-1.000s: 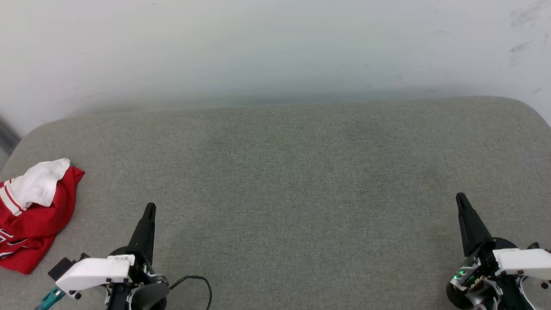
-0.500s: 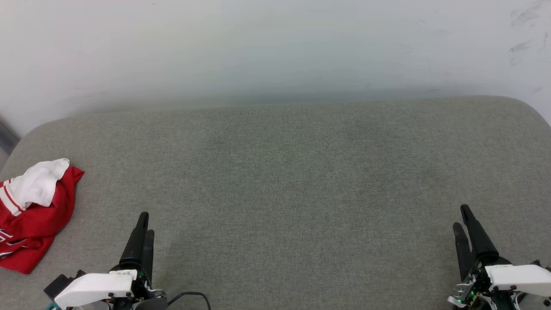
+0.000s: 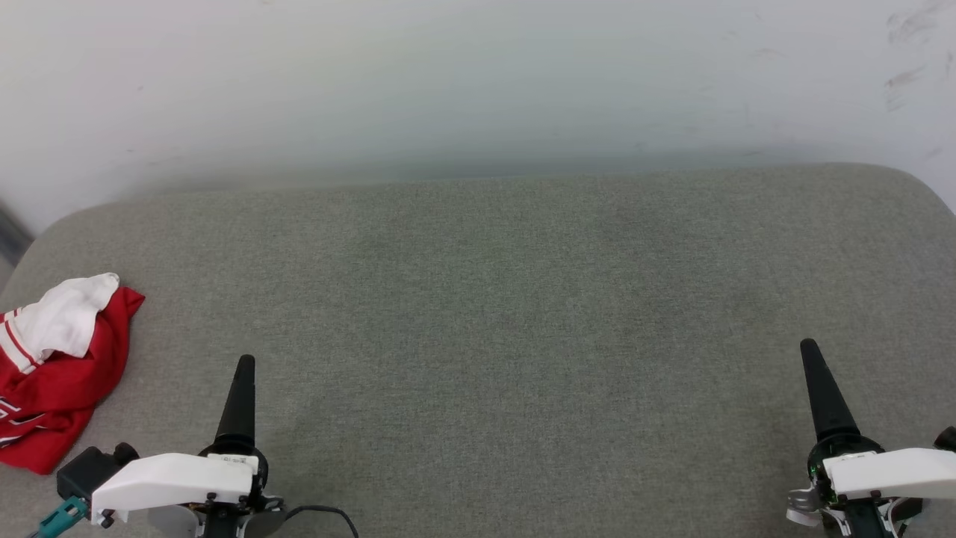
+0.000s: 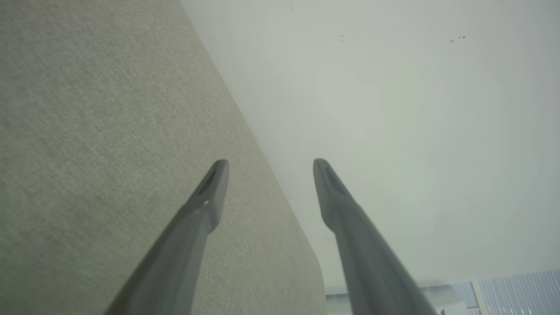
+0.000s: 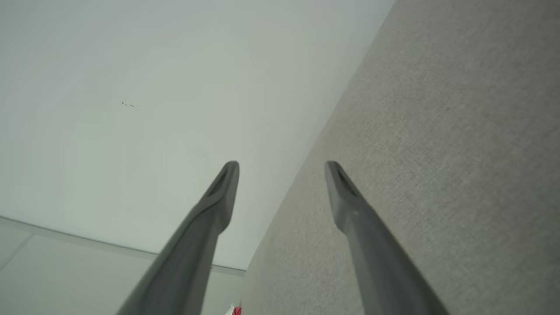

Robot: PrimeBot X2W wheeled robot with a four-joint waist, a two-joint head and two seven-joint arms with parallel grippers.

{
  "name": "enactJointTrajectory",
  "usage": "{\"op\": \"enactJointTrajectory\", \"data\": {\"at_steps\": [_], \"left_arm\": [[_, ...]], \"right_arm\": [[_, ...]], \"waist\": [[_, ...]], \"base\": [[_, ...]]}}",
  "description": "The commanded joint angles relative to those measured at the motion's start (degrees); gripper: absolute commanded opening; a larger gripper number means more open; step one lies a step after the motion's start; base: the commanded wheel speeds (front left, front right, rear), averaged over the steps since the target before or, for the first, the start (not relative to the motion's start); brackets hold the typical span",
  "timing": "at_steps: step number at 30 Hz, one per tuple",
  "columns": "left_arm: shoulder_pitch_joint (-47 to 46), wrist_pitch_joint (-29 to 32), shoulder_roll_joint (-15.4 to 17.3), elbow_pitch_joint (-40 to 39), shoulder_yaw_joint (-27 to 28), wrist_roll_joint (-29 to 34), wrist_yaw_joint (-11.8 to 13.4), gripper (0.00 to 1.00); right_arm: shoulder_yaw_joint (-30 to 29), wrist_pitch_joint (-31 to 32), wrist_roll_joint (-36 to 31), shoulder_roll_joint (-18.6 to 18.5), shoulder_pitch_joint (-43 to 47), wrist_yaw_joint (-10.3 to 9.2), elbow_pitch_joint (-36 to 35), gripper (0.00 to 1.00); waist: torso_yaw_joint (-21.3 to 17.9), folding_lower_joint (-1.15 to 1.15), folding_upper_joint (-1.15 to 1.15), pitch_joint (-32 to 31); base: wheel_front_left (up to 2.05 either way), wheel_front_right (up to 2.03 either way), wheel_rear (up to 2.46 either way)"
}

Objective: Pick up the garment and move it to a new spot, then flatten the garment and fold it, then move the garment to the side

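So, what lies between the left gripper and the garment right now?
Nothing but bare grey fabric surface: in the head view the garment lies crumpled at the left edge, apart from the left gripper, whose jaws stand open.

The red-and-white jersey garment [image 3: 56,381] lies on the grey woven-fabric cushion [image 3: 523,299], at its left edge; the left gripper [image 3: 244,365] near its right; the right gripper [image 3: 809,350] far right; the pale wall [image 3: 448,90] behind.

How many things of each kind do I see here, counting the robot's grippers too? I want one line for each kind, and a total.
garment: 1
grippers: 2, the left gripper and the right gripper, both open
grey padded surface: 1
Total: 4
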Motion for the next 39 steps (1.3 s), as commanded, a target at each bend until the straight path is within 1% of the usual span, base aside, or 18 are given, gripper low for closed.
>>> {"op": "enactJointTrajectory", "data": {"at_steps": [1, 8, 15, 20, 21, 32, 39], "left_arm": [[0.0, -0.7, 0.2, -1.7, -0.5, 3.6, 1.1, 1.00], [0.9, -2.3, 0.2, -3.3, -2.6, 13.1, 4.6, 1.00], [1.5, -3.7, 0.5, -4.3, -4.2, 21.4, 6.8, 1.00], [1.9, -4.7, 1.0, -5.0, -5.7, 26.0, 8.2, 1.00], [2.3, -5.3, 1.4, -5.3, -6.7, 28.5, 8.9, 1.00], [3.1, -7.2, 2.6, -6.6, -9.8, 36.4, 11.8, 1.00], [3.6, -8.3, 3.3, -7.5, -11.4, 40.7, 13.0, 1.00]], "right_arm": [[0.3, -0.7, -3.5, -0.1, -0.5, 0.00, -2.0, 1.00], [1.4, -2.2, -12.7, -0.1, 0.2, 0.01, -4.3, 1.00], [2.6, -3.7, -21.0, -0.1, 0.8, 0.01, -5.8, 1.00], [3.2, -4.7, -25.8, -0.1, 1.4, 0.01, -6.4, 1.00], [3.6, -5.2, -28.6, -0.1, 1.6, 0.01, -6.6, 1.00], [4.4, -7.1, -36.7, -0.1, 2.6, 0.01, -7.5, 1.00], [4.9, -8.3, -41.4, -0.1, 3.1, 0.01, -8.3, 1.00]], "waist": [[0.0, 0.00, 0.00, 0.0], [0.0, 0.00, 0.00, 0.2], [0.1, 0.00, 0.00, 0.4], [0.1, 0.00, 0.00, 0.4], [0.1, 0.00, 0.00, 0.4], [0.1, 0.00, 0.00, 0.5], [0.2, 0.00, 0.00, 0.5]], "base": [[0.00, 0.00, 0.00], [0.00, 0.00, 0.00], [0.00, 0.00, 0.00], [0.00, 0.00, 0.00], [0.00, 0.00, 0.00], [0.00, 0.00, 0.00], [0.00, 0.00, 0.00]]}}
